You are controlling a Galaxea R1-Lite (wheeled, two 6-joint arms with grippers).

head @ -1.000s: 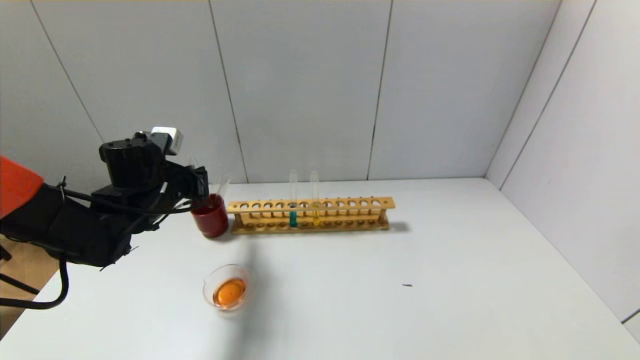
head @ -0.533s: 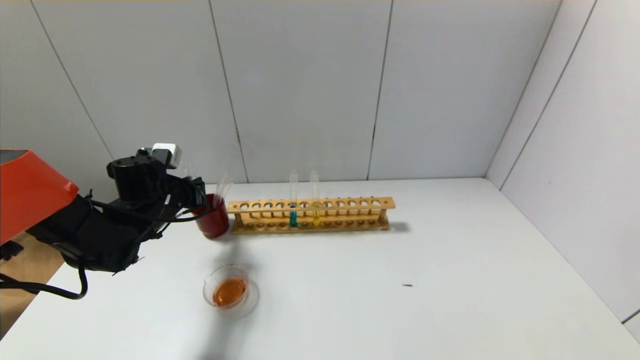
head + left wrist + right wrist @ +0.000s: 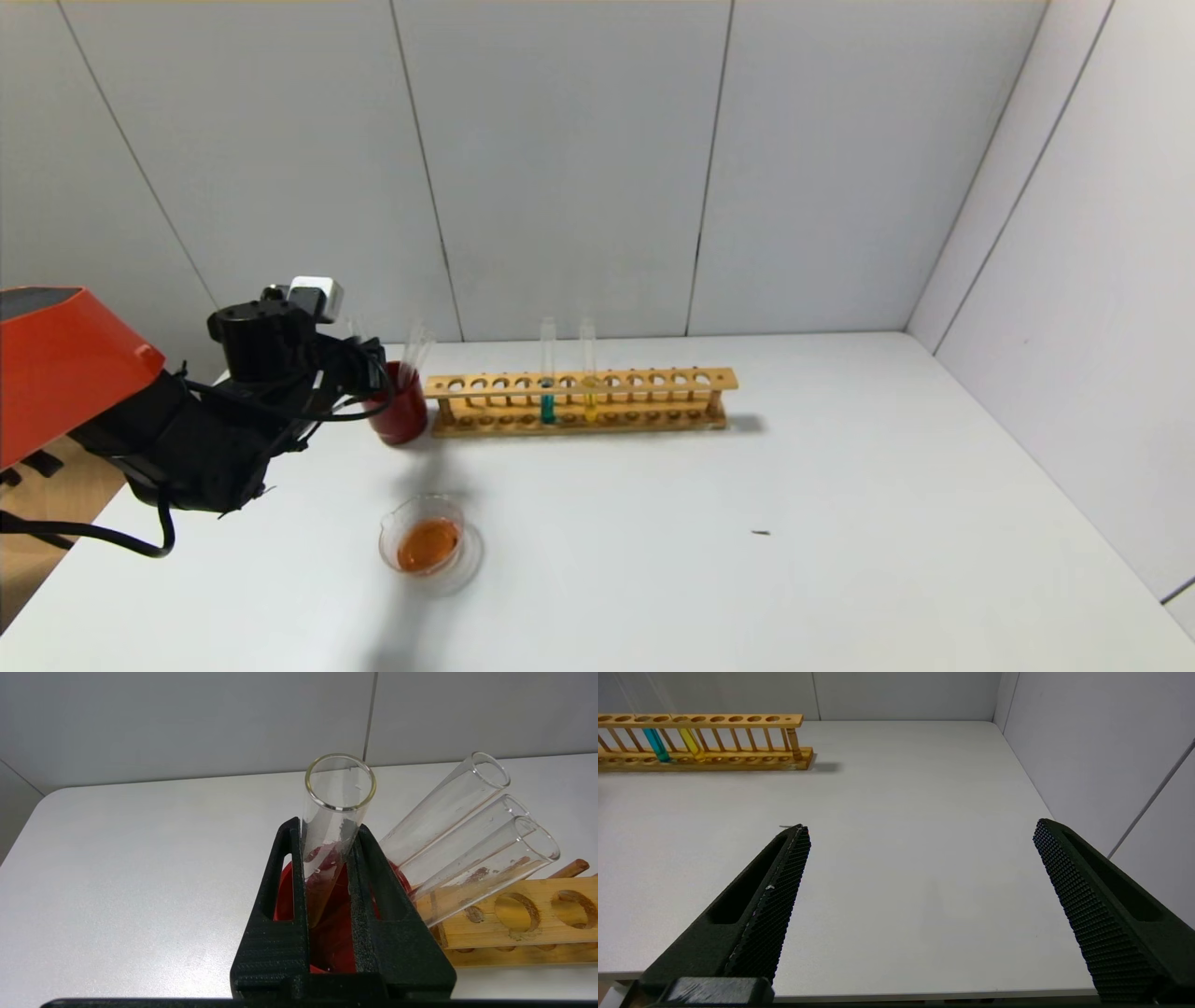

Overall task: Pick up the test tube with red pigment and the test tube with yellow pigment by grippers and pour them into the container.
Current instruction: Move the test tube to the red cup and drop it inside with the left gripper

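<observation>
Two filled tubes stand in the long wooden rack (image 3: 579, 399), the landmark. Left of it, the black left gripper (image 3: 327, 868) clamps an emptied, red-stained glass test tube (image 3: 332, 826), its lower end inside the dark red cup (image 3: 400, 411). Before it sits the clear dish (image 3: 425, 543). Right gripper (image 3: 920, 905) gapes wide.

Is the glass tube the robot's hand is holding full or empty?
Nearly empty. The tube pinched in the left gripper is clear, with only reddish smears low inside. Its lower end is inside the red cup.
</observation>
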